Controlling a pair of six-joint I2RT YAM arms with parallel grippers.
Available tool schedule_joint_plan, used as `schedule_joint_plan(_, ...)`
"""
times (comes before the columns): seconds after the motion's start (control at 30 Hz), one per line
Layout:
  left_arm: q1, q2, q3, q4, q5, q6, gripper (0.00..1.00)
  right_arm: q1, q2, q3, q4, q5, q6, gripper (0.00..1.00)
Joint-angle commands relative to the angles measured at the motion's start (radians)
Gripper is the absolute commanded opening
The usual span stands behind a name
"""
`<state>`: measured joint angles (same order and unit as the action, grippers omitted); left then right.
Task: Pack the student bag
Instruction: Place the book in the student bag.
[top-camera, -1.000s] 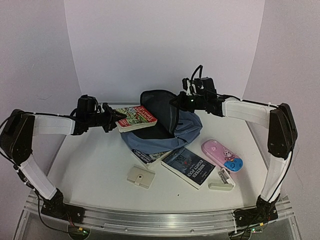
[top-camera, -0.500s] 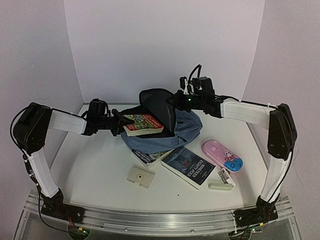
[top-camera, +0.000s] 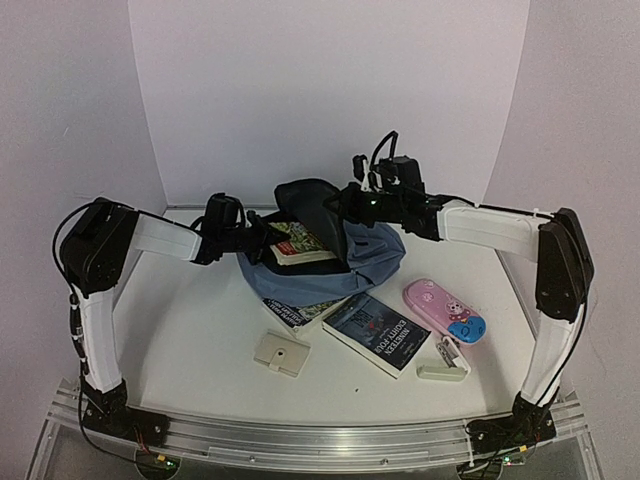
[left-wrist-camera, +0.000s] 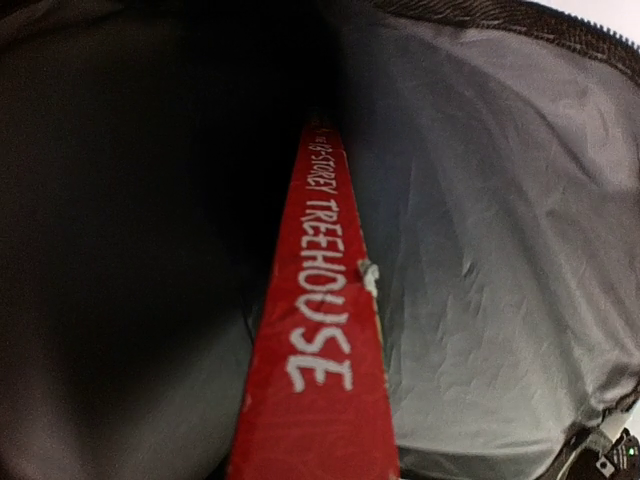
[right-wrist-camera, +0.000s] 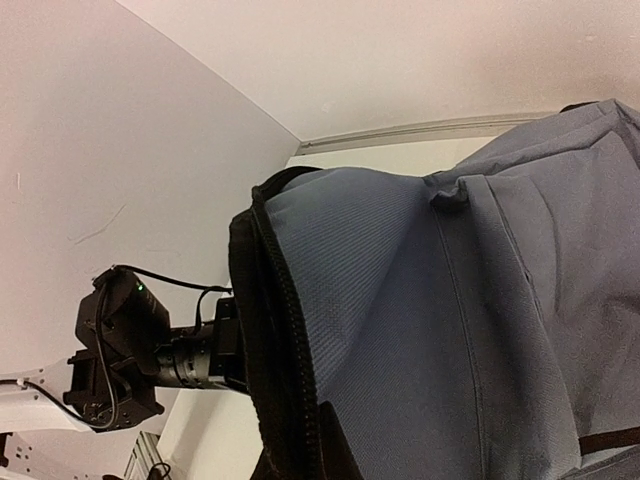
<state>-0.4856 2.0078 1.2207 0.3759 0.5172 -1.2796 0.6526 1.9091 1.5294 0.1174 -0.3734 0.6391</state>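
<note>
My left hand (top-camera: 250, 241) pinched the red book (top-camera: 298, 246) by its near end, the far end inside the bag (top-camera: 372, 262), which lay at the back middle of the table (top-camera: 190, 340). My right hand (top-camera: 350, 200), pressed together on the black rim (right-wrist-camera: 285, 330), held the mouth up. The best course, I judged, was to slide the book in flat and release it only once deep.
</note>
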Motion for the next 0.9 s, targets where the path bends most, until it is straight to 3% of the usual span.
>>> schedule_joint_plan(0.0, -0.029, 0.057, 0.139, 0.081, -0.049, 0.033, 0.00, 0.019, -0.050, -0.006, 0.096, -0.018, 0.015, 0.00)
schedule_joint_plan(0.2, -0.053, 0.153, 0.228, 0.033, -0.127, 0.064, 0.00, 0.033, -0.042, -0.007, 0.110, -0.020, 0.026, 0.00)
schedule_joint_plan(0.33, -0.070, 0.205, 0.346, -0.099, -0.142, 0.138, 0.04, 0.036, -0.044, -0.011, 0.111, -0.009, 0.026, 0.00)
schedule_joint_plan(0.4, -0.073, 0.199, 0.360, -0.150, -0.161, 0.174, 0.17, 0.037, -0.052, -0.016, 0.112, 0.008, 0.024, 0.00)
schedule_joint_plan(0.5, -0.073, 0.129, 0.286, -0.171, -0.219, 0.210, 0.50, 0.036, -0.068, -0.031, 0.111, 0.026, 0.018, 0.00)
schedule_joint_plan(0.53, -0.074, 0.105, 0.257, -0.181, -0.238, 0.221, 0.55, 0.037, -0.075, -0.036, 0.111, 0.030, 0.018, 0.00)
schedule_joint_plan(0.7, -0.074, 0.004, 0.167, -0.269, -0.276, 0.236, 0.73, 0.037, -0.091, -0.055, 0.111, 0.045, 0.014, 0.00)
schedule_joint_plan(0.87, -0.074, -0.069, 0.106, -0.337, -0.299, 0.231, 0.79, 0.037, -0.099, -0.057, 0.111, 0.048, 0.011, 0.00)
